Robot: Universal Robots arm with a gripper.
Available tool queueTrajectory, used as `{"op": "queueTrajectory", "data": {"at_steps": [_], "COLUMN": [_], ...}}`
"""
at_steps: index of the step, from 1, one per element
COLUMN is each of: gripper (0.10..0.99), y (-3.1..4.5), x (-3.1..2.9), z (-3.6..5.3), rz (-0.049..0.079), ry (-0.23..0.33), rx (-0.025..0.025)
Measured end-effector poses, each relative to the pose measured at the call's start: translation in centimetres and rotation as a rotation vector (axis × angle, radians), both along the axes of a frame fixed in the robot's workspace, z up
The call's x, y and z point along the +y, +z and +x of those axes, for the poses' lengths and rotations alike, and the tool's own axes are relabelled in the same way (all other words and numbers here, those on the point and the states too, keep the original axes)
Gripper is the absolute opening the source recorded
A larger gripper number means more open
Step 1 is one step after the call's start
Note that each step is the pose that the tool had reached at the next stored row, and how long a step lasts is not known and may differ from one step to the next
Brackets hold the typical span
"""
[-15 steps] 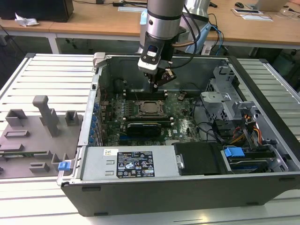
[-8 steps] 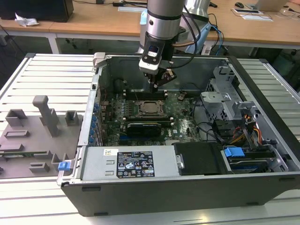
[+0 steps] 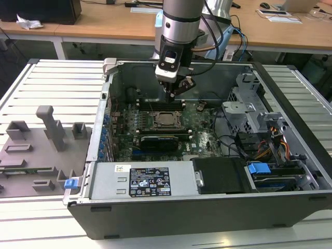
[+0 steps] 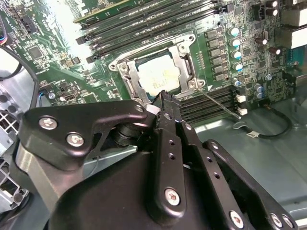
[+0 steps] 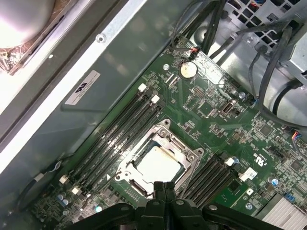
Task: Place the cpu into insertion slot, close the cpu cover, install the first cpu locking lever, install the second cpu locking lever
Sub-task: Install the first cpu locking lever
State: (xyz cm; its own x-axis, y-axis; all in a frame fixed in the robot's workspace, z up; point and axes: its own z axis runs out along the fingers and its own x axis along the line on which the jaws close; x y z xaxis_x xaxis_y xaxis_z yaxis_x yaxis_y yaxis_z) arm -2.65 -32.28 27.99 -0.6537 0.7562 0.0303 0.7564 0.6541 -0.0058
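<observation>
My gripper has its two black fingers pressed flat together with nothing held between them. In both wrist views the joined tip points down at one edge of the insertion slot; I cannot tell whether it touches the metal there. The cpu lies just beyond my tip, seated flat in the slot with its dull silver top facing up. The cpu cover lies down around it, its window framing the chip. In the second wrist view a thin metal lever runs out from the corner of the slot nearest my tip and passes over a bank of memory slots.

Long black memory slots flank the socket on two sides on the green circuit board. In the exterior view my gripper hangs inside the open computer case, just behind the cpu. The case rests on a slatted desk, with a grey fixture plate on the exterior view's left
</observation>
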Motion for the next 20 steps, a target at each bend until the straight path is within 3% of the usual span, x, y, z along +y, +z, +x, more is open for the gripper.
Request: {"op": "queueTrajectory", "data": {"at_steps": [7, 12, 20], "gripper": [0.106, 0.106, 0.106], "y": [0.0, 0.0, 0.0], "x": [0.0, 0.0, 0.0], "z": [0.0, 0.0, 0.0], "rz": [0.0, 0.0, 0.0], "ry": [0.059, 0.156, 0.247], "rx": [0.0, 0.0, 0.0]}}
